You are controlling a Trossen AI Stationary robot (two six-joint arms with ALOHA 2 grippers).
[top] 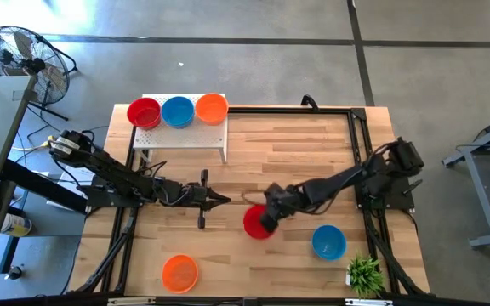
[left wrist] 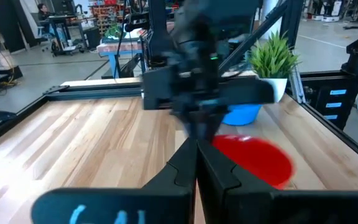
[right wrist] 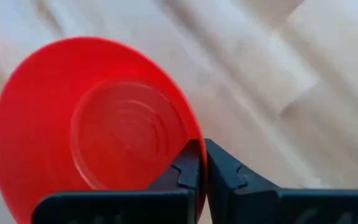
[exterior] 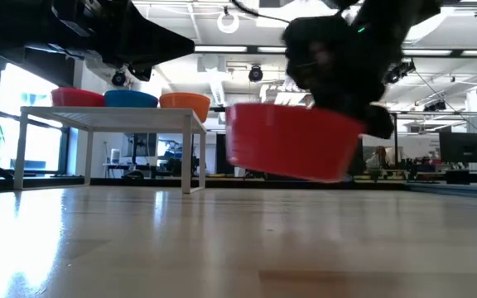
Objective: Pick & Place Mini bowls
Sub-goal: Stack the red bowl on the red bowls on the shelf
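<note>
Three mini bowls already sit on the white stand (top: 185, 136) at the bench's far edge: red (top: 144, 112), blue (top: 178, 111), orange (top: 212, 108). The right gripper (top: 268, 214) is clamped on the rim of a second red bowl (top: 256, 223), lifted mid-bench (slightly tilted). An orange bowl (top: 179, 272) and a blue bowl (top: 328, 241) wait near the front edge, while the left gripper (top: 221, 200) idles pressed together.

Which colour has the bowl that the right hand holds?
Red bowl, best seen in the right wrist view.
</note>
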